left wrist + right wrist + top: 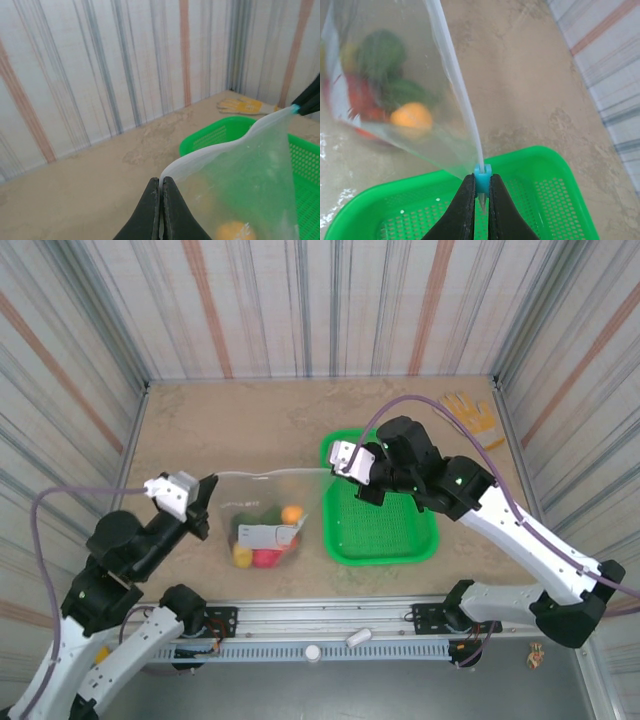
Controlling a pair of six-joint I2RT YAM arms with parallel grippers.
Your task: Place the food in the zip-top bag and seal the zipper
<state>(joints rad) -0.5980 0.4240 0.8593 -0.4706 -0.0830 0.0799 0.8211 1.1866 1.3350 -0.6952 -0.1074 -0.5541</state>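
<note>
Left gripper [161, 186] clenched on left end of whitish zipper strip [200, 156], right gripper [481, 186] clenched on its blue end tab [482, 176]. Clear floppy plastic bag [250, 495] stretched between them, colourful plastic food [265, 540] inside, bottom hanging above table [250, 420].

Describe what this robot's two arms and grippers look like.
The left arm and right arm have white links and black joints, each trailing a lilac-grey cable. Small green lights dot the right arm. The left gripper and right gripper have slim black tapered fingers.
</note>
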